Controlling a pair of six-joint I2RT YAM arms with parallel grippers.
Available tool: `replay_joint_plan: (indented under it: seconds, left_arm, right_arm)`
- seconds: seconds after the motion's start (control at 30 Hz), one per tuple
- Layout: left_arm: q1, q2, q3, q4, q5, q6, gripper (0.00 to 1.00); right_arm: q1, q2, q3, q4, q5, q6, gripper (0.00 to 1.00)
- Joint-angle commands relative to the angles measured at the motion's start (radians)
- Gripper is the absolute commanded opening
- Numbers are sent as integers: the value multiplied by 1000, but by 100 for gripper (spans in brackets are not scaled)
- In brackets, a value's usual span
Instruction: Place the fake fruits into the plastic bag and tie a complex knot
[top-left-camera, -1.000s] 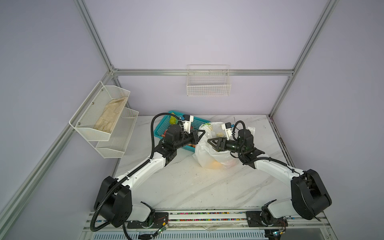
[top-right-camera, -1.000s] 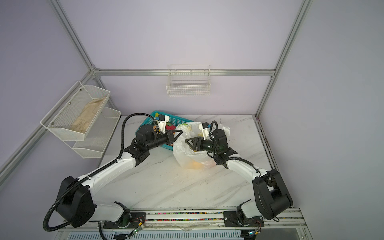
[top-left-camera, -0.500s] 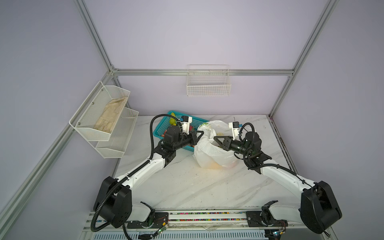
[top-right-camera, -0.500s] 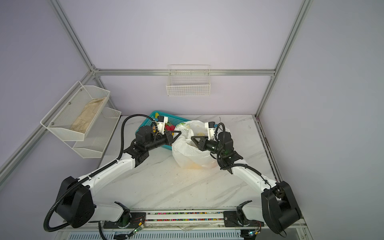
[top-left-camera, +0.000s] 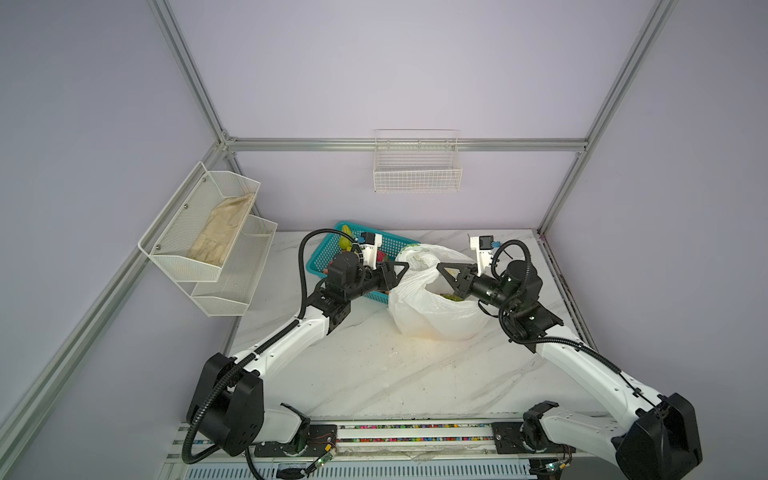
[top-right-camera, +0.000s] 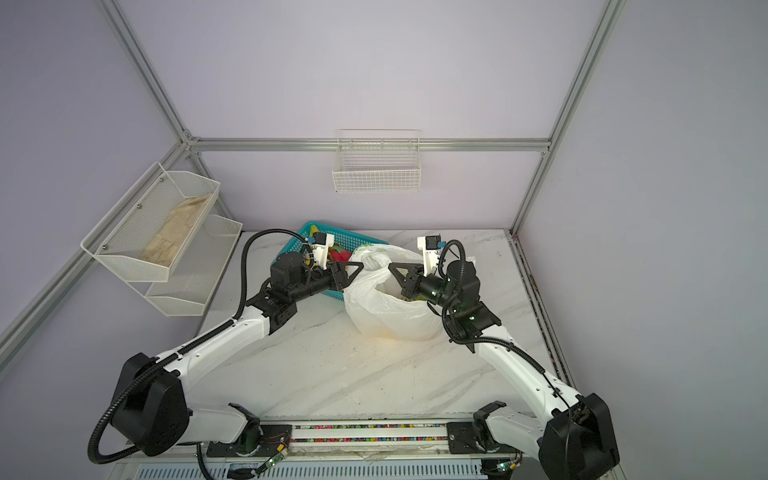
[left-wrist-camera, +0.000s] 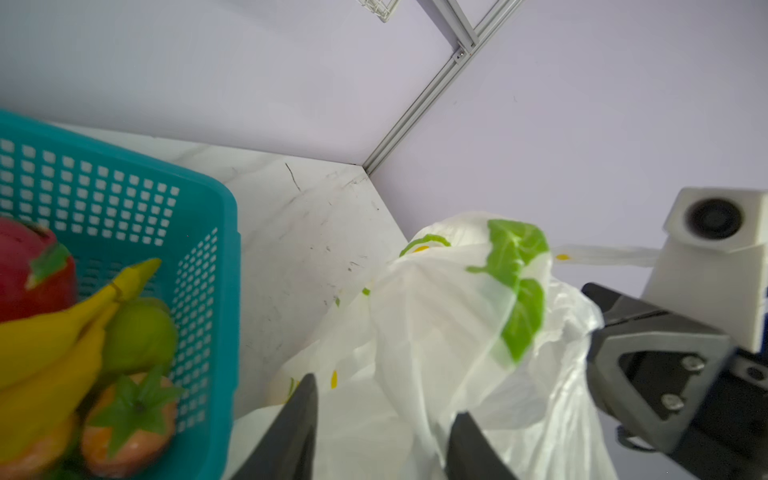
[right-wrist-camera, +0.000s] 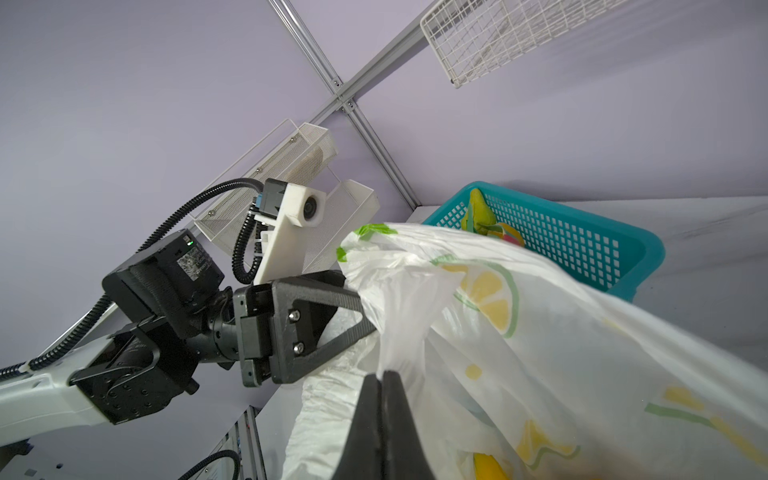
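The white plastic bag (top-left-camera: 432, 309) (top-right-camera: 386, 316) with lemon prints stands mid-table, its mouth open. Green and yellow fake fruits (top-left-camera: 451, 296) lie inside it. My right gripper (right-wrist-camera: 382, 374) (top-left-camera: 439, 266) is shut on a pinch of the bag's rim (right-wrist-camera: 415, 316). My left gripper (left-wrist-camera: 384, 395) (top-left-camera: 405, 266) is open at the opposite side of the rim, with loose bag plastic (left-wrist-camera: 436, 316) between its fingers. The teal basket (left-wrist-camera: 208, 199) beside it holds bananas (left-wrist-camera: 62, 332), a pear (left-wrist-camera: 139, 332), a persimmon or tomato and a dragon fruit (left-wrist-camera: 29, 266). No knot is in view.
The teal basket (top-left-camera: 320, 257) sits behind the left arm, touching the bag. A two-tier wire shelf (top-left-camera: 208, 245) hangs on the left wall and a wire basket (top-left-camera: 417, 166) on the back wall. A rail (top-left-camera: 415, 432) runs along the table's front edge.
My right gripper drew back out of the bag's mouth and shut on its rim. My left gripper, shut before, has opened where it was.
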Motion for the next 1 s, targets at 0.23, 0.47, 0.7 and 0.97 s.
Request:
replay_joint_plan:
  seconds: [0.23,0.47,0.7,0.97]
  left_arm:
    - [7,-240,-30,-44,-127,204,75]
    - [-71,-272,59,-35,-30,393,76]
    - [-189,-197,168,-62,-30,780,77]
    - [-189,-135,287,-142,49,970,87]
  right_arm:
    - [6,-51,180,-190,19,-144,0]
    - [22,-26,273,-251,-10,-201,0]
    - [27,12,361,-334,-90,-252,0]
    - [27,-43,361,-410,-145,-331,0]
